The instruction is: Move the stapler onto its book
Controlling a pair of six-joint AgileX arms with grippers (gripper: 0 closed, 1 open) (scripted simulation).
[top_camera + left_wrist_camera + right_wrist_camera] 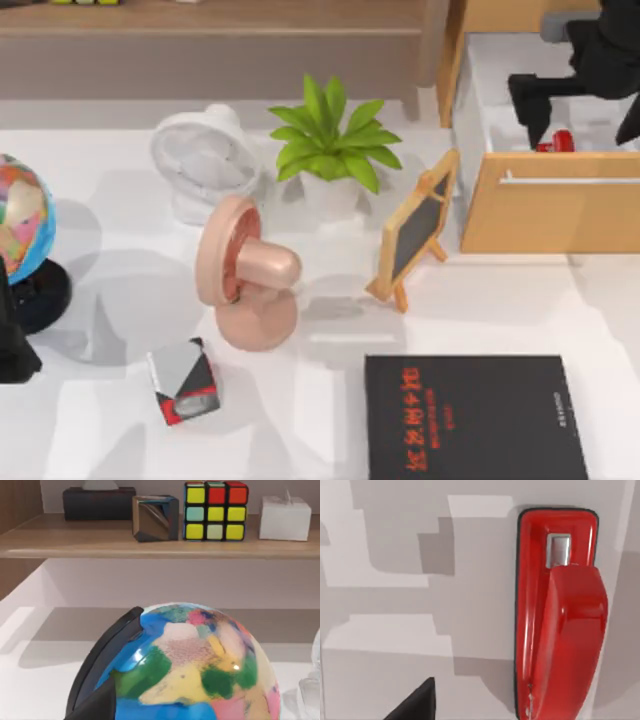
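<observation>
Closest to my right wrist camera lies the stapler (pixel 560 615), bright red and flat on the pale floor of an open wooden drawer (pixel 545 215) at the table's far right. From the top view I see only a small red bit of it just behind the drawer front, under my right gripper (pixel 585 95), which hangs over the drawer; I cannot tell how its fingers stand. Well apart from there, the book (pixel 470 415) lies flat at the near edge of the table (pixel 100 440), black with red characters, nothing resting on it. Left of the drawer stands a small chalkboard easel (pixel 415 228), with a potted plant (pixel 332 140), a white fan (pixel 205 160) and a pink fan (pixel 245 270) further left. My left arm is parked at the left edge beside a globe (pixel 190 665).
</observation>
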